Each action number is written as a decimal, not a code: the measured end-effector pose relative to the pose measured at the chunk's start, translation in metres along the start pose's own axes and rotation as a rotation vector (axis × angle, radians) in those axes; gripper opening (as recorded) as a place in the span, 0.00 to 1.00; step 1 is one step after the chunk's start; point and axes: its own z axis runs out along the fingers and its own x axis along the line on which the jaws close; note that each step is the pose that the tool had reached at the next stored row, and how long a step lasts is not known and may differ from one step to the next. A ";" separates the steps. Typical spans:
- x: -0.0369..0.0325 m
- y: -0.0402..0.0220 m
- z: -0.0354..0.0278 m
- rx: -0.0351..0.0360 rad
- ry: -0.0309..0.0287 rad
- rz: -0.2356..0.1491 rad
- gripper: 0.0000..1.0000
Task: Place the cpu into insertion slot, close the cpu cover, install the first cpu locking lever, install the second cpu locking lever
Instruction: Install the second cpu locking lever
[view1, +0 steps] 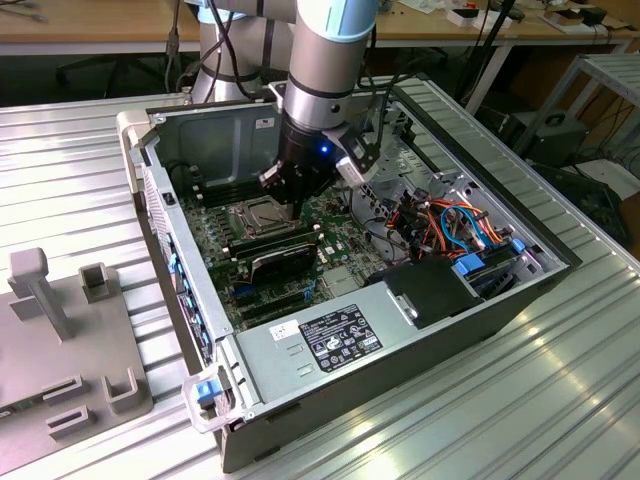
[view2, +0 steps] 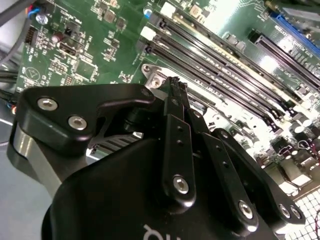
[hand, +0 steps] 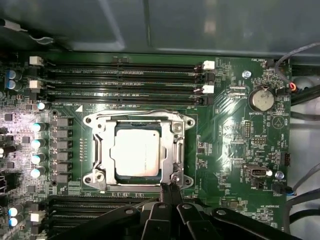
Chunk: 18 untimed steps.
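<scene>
Sitting in the insertion slot (hand: 137, 152), the cpu (hand: 136, 152) lies flat with the cpu cover (hand: 176, 145) closed over it. Gripper (hand: 167, 189) is clenched, fingertips together at the cover's edge, grasping nothing visible.

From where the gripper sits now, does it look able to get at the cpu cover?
Probably yes. The gripper hangs just beside the cpu cover, which lies down over the cpu, and nothing stands between them; the memory slots are on both sides of the socket.
</scene>
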 end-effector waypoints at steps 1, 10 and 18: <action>0.0028 -0.0002 0.0003 0.0000 0.0000 0.000 0.11; 0.0223 -0.0003 0.0021 0.0000 0.0000 0.000 0.11; 0.0269 -0.0045 0.0025 0.0000 0.0001 0.000 0.11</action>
